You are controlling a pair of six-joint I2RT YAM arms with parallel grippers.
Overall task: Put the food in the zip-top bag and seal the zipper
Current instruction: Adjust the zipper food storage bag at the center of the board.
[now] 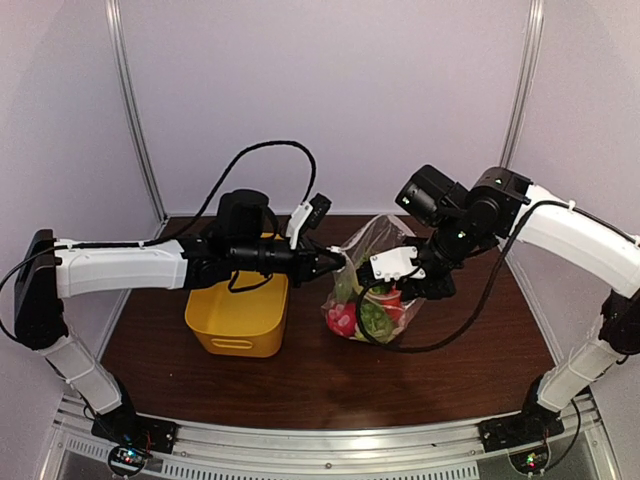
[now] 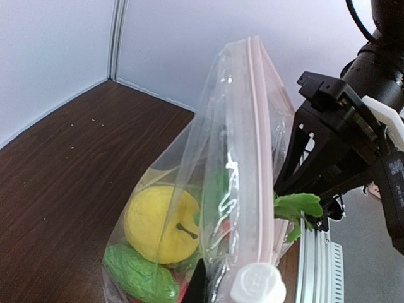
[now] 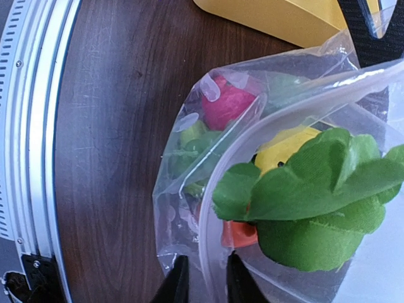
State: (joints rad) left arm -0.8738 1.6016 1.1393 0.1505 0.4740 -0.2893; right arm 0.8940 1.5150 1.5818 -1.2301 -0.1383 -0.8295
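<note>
While the zip-top bag stands on the table just right of the yellow basket, holding the food, we see the left gripper pressed together on its zipper edge. The 2 fingers of the right gripper straddle the mouth rim, narrowly parted, and we cannot tell whether they pinch it.

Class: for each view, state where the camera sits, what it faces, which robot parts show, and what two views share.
Top external: above and behind, looking down on zip-top bag and yellow basket; both arms show.
Left wrist: faces the zipper and right arm; own fingers show.
Right wrist: looks down into the bag; own fingers show.
Shared by both wrists: yellow fruit.
</note>
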